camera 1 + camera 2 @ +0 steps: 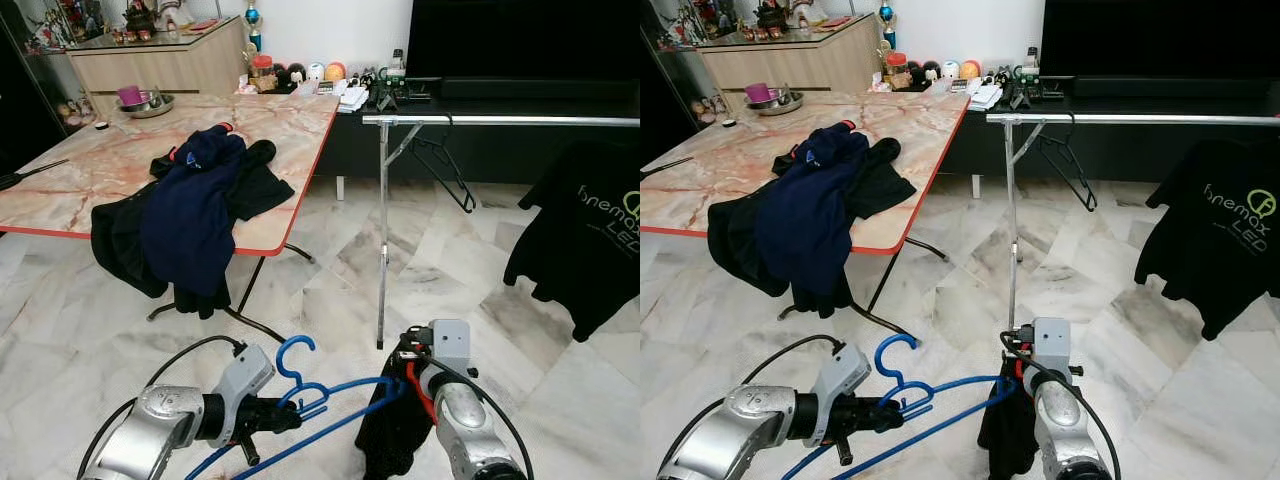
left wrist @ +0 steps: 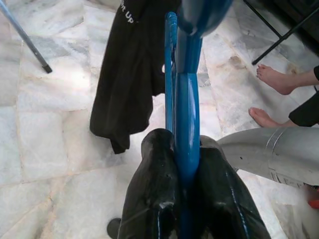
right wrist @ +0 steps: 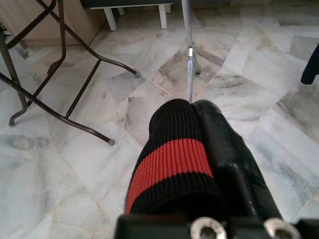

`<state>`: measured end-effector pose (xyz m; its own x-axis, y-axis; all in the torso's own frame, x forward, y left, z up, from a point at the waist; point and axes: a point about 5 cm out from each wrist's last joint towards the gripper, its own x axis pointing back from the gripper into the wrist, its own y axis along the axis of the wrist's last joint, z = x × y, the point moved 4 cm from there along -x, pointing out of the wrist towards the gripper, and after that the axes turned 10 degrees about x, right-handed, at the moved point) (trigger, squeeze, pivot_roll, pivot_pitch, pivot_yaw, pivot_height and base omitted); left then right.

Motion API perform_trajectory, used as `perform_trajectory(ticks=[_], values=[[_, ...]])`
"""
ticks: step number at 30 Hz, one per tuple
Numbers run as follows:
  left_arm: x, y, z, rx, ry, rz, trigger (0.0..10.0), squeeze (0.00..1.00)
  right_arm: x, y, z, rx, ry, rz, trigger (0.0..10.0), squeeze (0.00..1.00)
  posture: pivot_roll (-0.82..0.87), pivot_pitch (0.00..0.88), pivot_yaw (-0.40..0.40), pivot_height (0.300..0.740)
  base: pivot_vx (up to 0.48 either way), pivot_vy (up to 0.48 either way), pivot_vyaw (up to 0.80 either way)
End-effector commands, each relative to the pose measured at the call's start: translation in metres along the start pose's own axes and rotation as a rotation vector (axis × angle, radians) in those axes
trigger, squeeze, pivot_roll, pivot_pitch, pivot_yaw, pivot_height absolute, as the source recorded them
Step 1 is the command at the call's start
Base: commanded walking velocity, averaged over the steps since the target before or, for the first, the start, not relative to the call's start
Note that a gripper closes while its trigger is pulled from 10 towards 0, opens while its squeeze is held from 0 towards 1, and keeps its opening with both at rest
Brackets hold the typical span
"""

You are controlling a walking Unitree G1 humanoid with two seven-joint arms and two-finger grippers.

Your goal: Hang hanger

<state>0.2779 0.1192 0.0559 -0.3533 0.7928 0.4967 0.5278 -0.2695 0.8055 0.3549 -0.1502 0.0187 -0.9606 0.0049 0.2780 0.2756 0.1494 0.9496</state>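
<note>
Hanger (image 1: 300, 395), clenched in the left gripper (image 2: 184, 164) while the right gripper (image 3: 199, 149) grasps its black garment (image 1: 390, 430), could snag or slip approaching the rail (image 1: 500, 120).

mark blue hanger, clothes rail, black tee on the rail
blue hanger (image 1: 296, 362), left eye view, on its hook.
clothes rail (image 1: 500, 121), left eye view, on the horizontal bar.
black T-shirt (image 1: 590, 230), left eye view, on its chest below the print.
</note>
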Motion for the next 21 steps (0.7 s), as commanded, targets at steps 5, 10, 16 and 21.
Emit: perform_trajectory(ticks=[5,10,16,21], values=[[0.003,0.002,0.006,0.015,0.035,-0.020,10.0,0.00,-0.003,0.004,0.002,-0.034,0.002,-0.001,10.0,0.00,0.13,0.000,0.061,0.740,0.000,0.000,0.00],[0.005,0.003,-0.007,0.024,-0.042,-0.017,10.0,0.00,-0.003,0.005,0.001,-0.032,0.001,-0.001,10.0,0.00,0.17,0.000,0.047,0.740,0.000,0.000,0.00],[0.007,0.003,-0.016,0.028,-0.084,-0.028,10.0,0.00,-0.004,0.006,-0.004,-0.036,-0.010,-0.001,10.0,0.00,0.18,0.000,0.041,0.740,0.000,0.000,0.00],[0.000,0.011,-0.010,0.025,-0.038,-0.069,10.0,0.00,-0.004,0.006,-0.003,-0.037,-0.001,-0.002,10.0,0.00,0.18,0.000,0.034,0.740,0.000,0.000,0.00]])
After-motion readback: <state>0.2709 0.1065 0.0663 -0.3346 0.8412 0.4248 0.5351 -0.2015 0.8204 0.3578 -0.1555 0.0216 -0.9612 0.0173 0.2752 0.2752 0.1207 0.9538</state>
